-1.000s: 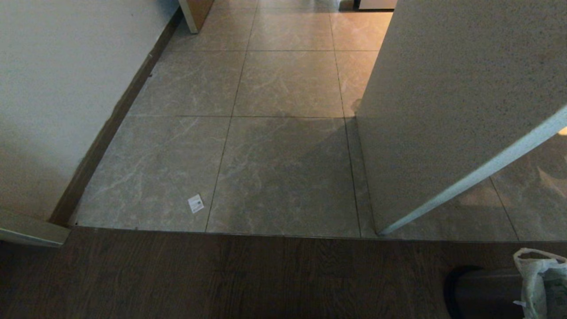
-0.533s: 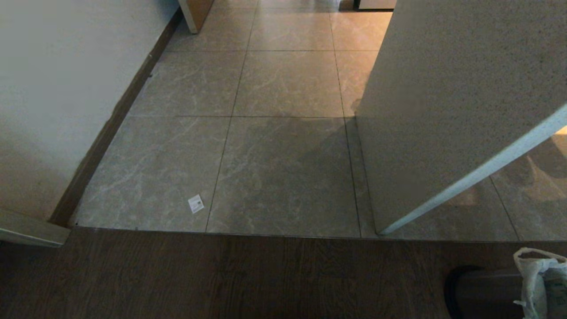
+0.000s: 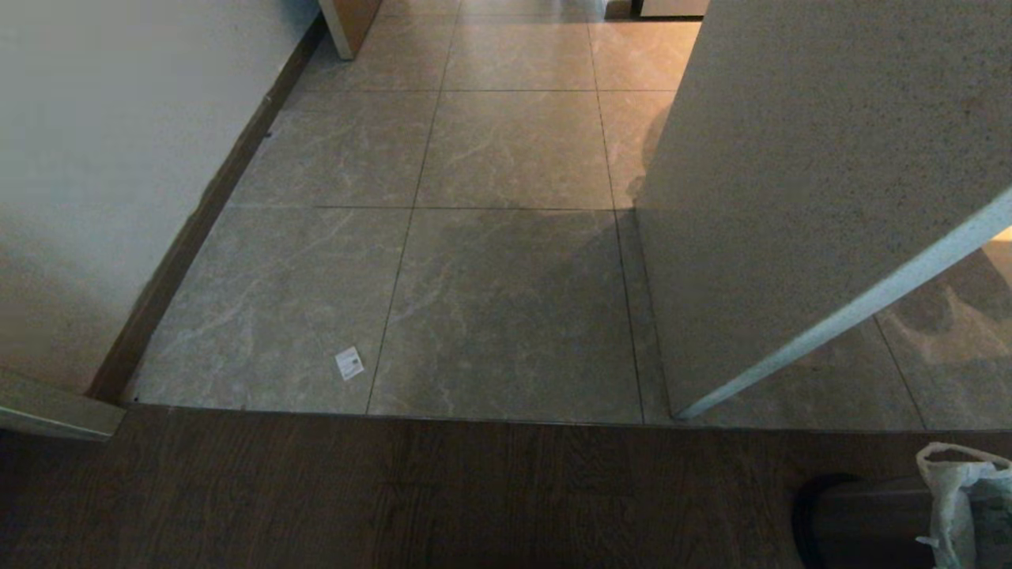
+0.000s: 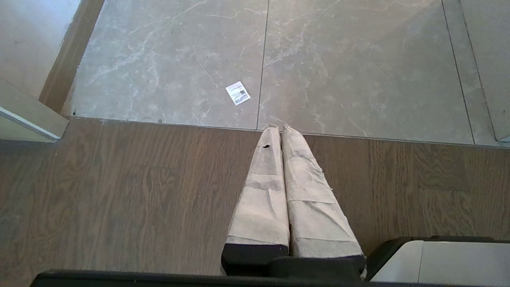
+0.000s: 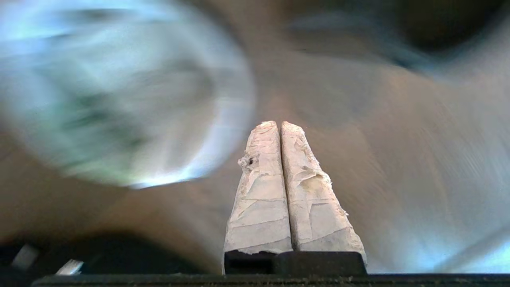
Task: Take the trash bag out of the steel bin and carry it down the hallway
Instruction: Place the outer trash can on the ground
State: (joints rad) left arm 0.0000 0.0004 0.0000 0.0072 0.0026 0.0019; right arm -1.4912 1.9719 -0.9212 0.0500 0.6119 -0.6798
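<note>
Down at the lower right corner of the head view, the steel bin [image 3: 858, 521] is standing on the dark wood floor [image 3: 395, 498], and the trash bag [image 3: 961, 506] is still sitting in it, its crinkled white top reaching above the bin's black rim and its body running out of the picture.

Beyond the wood strip, the hallway [image 3: 506, 158] of grey marble-look tiles is stretching away between a white wall [image 3: 103, 158] on the left and a speckled pale panel [image 3: 791, 197] leaning in from the right. A small flat white scrap [image 3: 349, 363] is lying on the tiles close to the wood edge; the same scrap [image 4: 238, 93] is showing in the left wrist view.

Neither arm is appearing in the head view. The left gripper [image 4: 278, 128] is hanging above the wood floor near the tile edge, its 2 taped fingers pressed together on nothing. The right gripper [image 5: 278, 123] is also showing its 2 taped fingers pressed together with nothing between them; everything behind it is smeared, with a pale, greenish round blur [image 5: 119, 91] to one side that cannot be identified for certain.
</note>
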